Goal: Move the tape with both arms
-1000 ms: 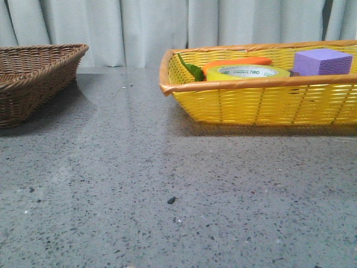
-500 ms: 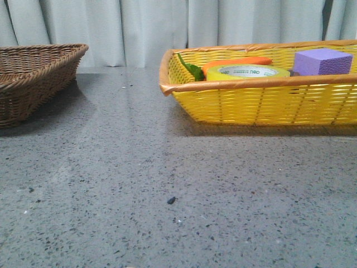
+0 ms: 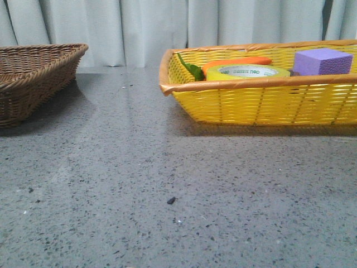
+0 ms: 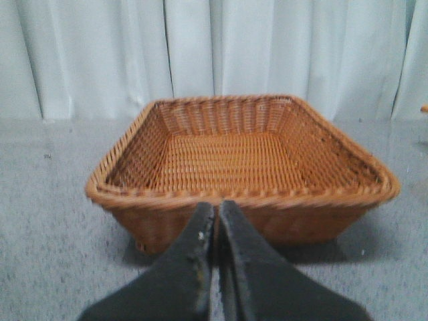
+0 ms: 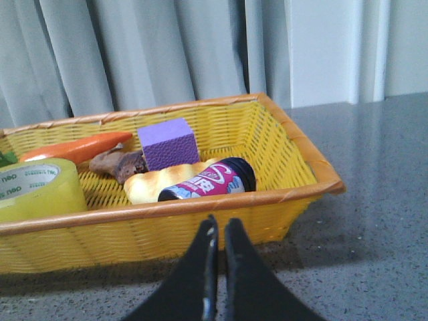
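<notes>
Nearest, the left gripper (image 4: 215,215) and right gripper (image 5: 219,231) both have fingers pressed together, holding nothing. Beyond, at two o'clock on the table (image 3: 167,167), the yellow basket (image 3: 262,103) holds the tape (image 3: 248,72), flat, the carrot (image 3: 237,61) just behind.
</notes>
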